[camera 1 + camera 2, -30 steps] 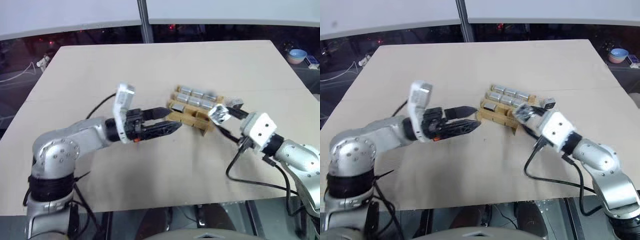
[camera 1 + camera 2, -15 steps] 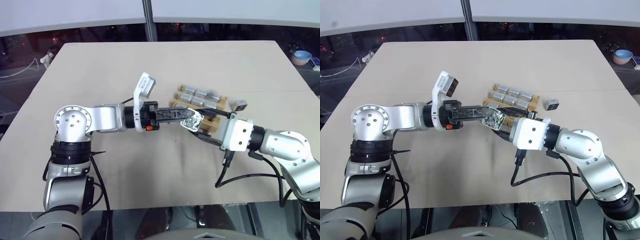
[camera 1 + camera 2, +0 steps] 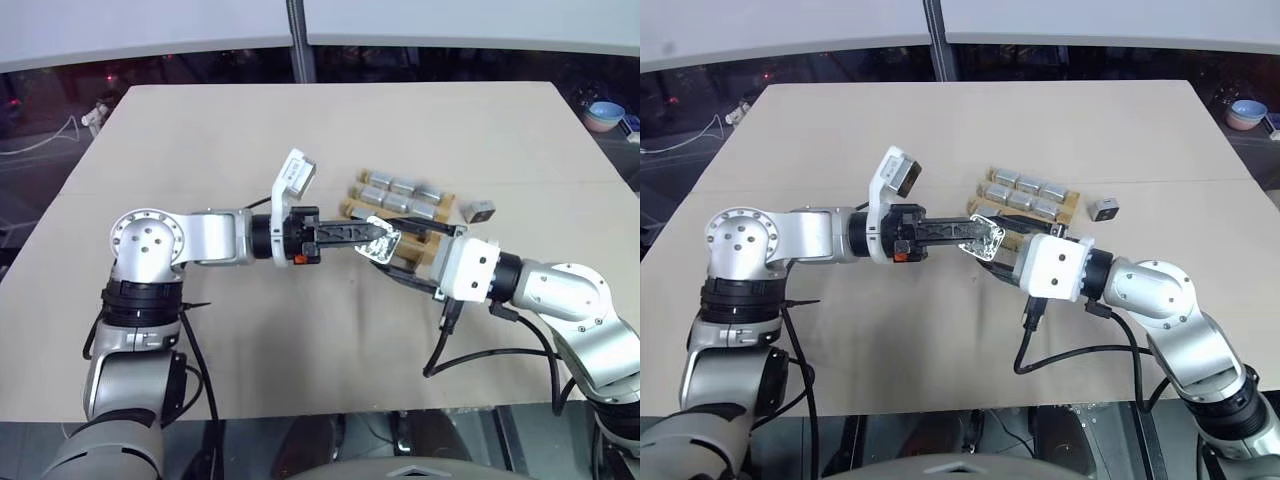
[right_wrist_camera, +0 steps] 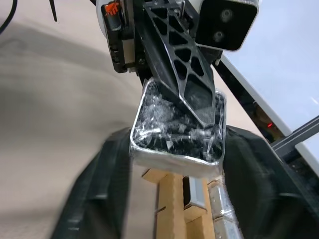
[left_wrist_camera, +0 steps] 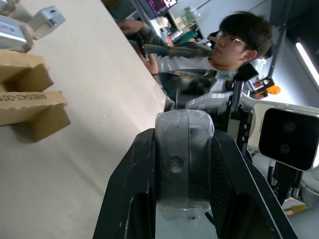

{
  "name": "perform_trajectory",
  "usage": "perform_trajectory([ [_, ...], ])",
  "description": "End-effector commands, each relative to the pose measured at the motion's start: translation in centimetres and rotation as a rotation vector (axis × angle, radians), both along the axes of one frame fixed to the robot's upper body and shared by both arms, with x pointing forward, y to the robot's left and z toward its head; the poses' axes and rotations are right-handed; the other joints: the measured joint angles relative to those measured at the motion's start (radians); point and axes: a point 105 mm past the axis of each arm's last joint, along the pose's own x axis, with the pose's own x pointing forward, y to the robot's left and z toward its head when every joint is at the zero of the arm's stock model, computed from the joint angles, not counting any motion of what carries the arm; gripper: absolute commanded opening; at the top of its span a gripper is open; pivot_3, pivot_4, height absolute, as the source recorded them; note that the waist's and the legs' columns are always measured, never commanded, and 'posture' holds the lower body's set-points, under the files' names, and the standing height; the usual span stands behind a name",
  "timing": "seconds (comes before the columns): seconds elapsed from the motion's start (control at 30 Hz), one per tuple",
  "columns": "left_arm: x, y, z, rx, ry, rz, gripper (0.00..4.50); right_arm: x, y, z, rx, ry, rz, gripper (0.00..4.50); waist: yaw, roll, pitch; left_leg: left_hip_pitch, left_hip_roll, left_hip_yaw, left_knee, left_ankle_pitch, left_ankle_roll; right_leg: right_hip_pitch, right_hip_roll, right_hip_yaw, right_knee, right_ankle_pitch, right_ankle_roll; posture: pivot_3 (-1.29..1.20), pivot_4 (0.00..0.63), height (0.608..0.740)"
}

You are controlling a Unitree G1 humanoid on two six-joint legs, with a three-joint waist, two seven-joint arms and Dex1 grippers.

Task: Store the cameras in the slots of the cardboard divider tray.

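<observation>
Two grippers: met over the table, just in front of the tray.
Left gripper: fingers clamped together on a camera, which is held in mid-air.
Right gripper: fingers closed on either side of that camera; in the right wrist view no gap is seen at either side.
Tray: placed on the table past the grippers; several silver cameras are seated in its far slots, in two rows.
Loose camera: left on the table just beside the tray, on the robot's right.
Person: seen in the left wrist view, beyond the table edge.
</observation>
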Motion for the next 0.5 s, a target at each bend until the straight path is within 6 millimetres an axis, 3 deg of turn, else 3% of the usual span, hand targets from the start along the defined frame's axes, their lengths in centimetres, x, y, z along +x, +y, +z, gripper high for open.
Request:
perform_trajectory([
  [0.03,0.1,0.2,2.0,-0.045,-0.086,-0.005,0.77,-0.4,-0.4,1.0,0.055,-0.006,-0.035,4.46,0.000,0.000,0.000,0.000,0.000,0.000,0.000,0.000,0.000,0.000,0.000,0.000,0.000,0.000,0.000,0.00,0.150,0.740],
  [0.17,2.7,0.6,2.6,0.043,-0.343,0.088,0.77,-0.5,-4.1,0.5,0.198,0.182,-0.219,4.46,0.008,0.000,0.000,-0.002,0.000,-0.001,0.000,0.000,0.000,-0.001,0.000,-0.002,-0.001,0.000,0.000,0.00,0.150,0.740],
  [0.3,5.5,-0.2,2.2,0.169,-0.713,-0.053,0.77,-2.8,-7.7,-0.4,0.277,0.276,-0.353,4.46,0.029,0.001,0.000,-0.006,-0.001,-0.003,0.000,0.000,0.000,-0.002,-0.001,-0.005,-0.002,0.000,0.000,0.00,0.150,0.740],
  [0.5,9.2,-1.5,-0.3,0.304,-0.919,-0.213,0.77,-4.4,-9.8,-0.7,0.300,0.304,-0.426,4.46,0.021,0.000,0.000,-0.006,-0.002,-0.001,0.001,0.000,0.000,-0.001,-0.001,-0.004,-0.003,0.000,0.000,0.00,0.150,0.740],
])
